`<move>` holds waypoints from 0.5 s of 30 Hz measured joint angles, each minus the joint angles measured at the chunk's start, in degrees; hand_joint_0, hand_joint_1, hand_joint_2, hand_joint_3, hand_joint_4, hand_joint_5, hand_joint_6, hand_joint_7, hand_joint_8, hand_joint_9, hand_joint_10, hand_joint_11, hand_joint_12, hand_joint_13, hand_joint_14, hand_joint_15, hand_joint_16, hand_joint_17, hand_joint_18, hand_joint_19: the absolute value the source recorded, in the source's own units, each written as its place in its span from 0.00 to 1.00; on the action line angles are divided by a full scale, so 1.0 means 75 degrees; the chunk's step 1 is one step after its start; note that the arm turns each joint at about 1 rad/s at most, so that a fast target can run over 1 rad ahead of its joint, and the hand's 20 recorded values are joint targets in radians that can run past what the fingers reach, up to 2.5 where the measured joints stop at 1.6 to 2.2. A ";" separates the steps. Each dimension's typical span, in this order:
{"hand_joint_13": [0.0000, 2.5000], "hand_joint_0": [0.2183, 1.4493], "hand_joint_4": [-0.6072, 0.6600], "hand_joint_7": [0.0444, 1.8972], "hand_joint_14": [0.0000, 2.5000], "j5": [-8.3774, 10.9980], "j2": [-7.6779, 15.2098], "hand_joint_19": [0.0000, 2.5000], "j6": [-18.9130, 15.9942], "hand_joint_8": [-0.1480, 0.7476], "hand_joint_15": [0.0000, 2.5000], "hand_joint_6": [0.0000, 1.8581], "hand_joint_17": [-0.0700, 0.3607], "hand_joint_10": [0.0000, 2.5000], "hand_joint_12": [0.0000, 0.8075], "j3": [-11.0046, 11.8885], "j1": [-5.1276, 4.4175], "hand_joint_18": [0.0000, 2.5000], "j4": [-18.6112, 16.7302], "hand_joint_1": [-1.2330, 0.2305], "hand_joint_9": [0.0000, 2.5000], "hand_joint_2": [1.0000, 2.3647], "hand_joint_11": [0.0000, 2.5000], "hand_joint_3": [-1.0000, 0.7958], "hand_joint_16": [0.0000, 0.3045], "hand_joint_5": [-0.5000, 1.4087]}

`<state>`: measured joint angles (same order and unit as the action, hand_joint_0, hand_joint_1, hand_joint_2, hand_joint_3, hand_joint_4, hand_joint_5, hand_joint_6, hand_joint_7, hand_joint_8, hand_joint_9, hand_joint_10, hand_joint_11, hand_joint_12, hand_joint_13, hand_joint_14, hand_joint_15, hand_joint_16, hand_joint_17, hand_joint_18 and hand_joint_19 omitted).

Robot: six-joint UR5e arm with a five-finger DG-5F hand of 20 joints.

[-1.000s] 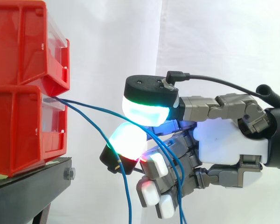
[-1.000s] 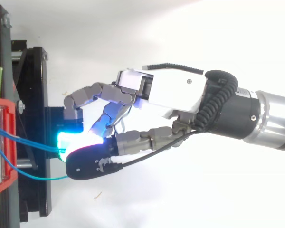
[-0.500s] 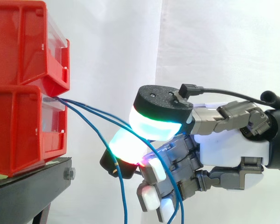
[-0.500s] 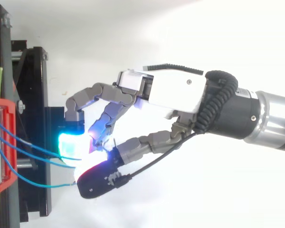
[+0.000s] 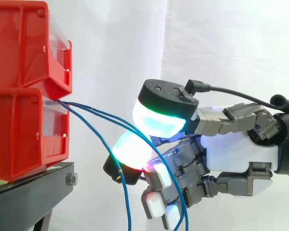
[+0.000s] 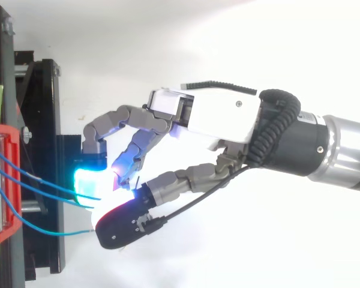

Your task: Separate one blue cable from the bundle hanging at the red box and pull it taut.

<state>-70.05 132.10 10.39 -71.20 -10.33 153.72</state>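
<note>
The blue cables [image 5: 101, 112] leave the front edge of the red box [image 5: 19, 130] on the black stand [image 5: 33, 192] and sag toward the hand [image 5: 236, 149]. Two appear pinched between its thumb and a curled finger, and a third hangs free below. By my judgement none is singled out and none is taut. You have the separation and the pull left to do.
</note>
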 measured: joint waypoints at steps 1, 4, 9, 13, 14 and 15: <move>0.39 0.35 0.61 0.57 0.01 0.0000 0.0000 0.26 0.0001 0.57 0.24 0.44 0.40 0.01 0.49 0.0000 -0.0001 0.37 0.0000 0.34 0.44 0.01 0.36 0.37 0.15 0.17; 0.39 0.36 0.61 0.57 0.01 0.0001 0.0000 0.26 0.0003 0.56 0.24 0.45 0.40 0.01 0.49 -0.0001 -0.0005 0.37 -0.0001 0.30 0.42 0.01 0.36 0.38 0.15 0.17; 0.37 0.41 0.62 0.56 0.01 0.0000 0.0000 0.24 0.0008 0.54 0.23 0.45 0.40 0.01 0.48 -0.0005 -0.0014 0.36 0.0000 0.23 0.40 0.00 0.35 0.28 0.15 0.16; 0.36 0.37 0.61 0.57 0.01 0.0000 0.0000 0.24 0.0010 0.53 0.23 0.45 0.39 0.01 0.48 -0.0009 -0.0016 0.35 0.0000 0.21 0.40 0.00 0.35 0.28 0.14 0.17; 0.36 0.35 0.61 0.57 0.01 0.0000 0.0000 0.24 0.0013 0.53 0.23 0.45 0.39 0.01 0.47 -0.0009 -0.0015 0.35 0.0000 0.20 0.40 0.00 0.35 0.28 0.14 0.17; 0.36 0.32 0.62 0.57 0.01 0.0000 0.0000 0.24 0.0017 0.53 0.23 0.45 0.39 0.01 0.47 -0.0010 -0.0015 0.35 0.0000 0.21 0.40 0.00 0.36 0.28 0.14 0.17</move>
<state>-70.05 132.10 10.51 -71.27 -10.44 153.72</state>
